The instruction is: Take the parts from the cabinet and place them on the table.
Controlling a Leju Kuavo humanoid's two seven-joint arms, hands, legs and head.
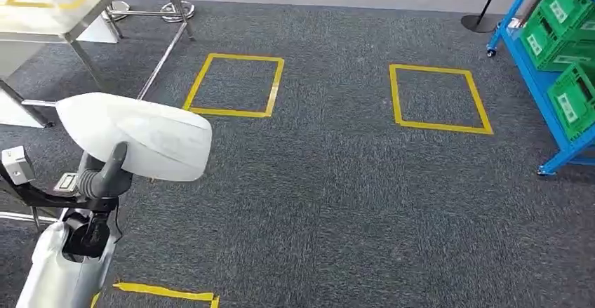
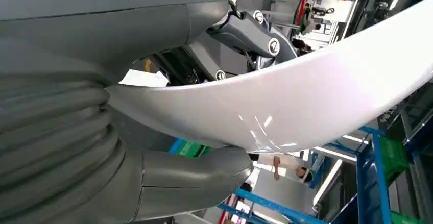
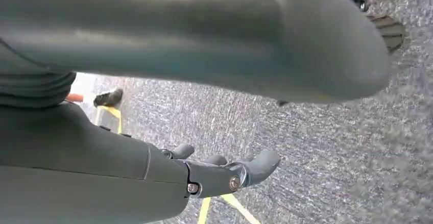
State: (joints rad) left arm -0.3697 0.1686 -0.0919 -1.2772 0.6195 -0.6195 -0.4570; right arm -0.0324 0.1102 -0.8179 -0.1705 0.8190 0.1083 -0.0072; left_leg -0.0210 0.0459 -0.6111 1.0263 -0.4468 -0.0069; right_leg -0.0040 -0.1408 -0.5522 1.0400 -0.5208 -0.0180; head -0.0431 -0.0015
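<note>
- Head view: the left hand grips a white curved part above the grey carpet, by the metal counter; the blue cabinet with green bins stands well apart.
- Left wrist view: thumb and fingers clamp the part.
- Right wrist view: the right hand hangs over carpet, fingers loosely apart, holding nothing.
</note>
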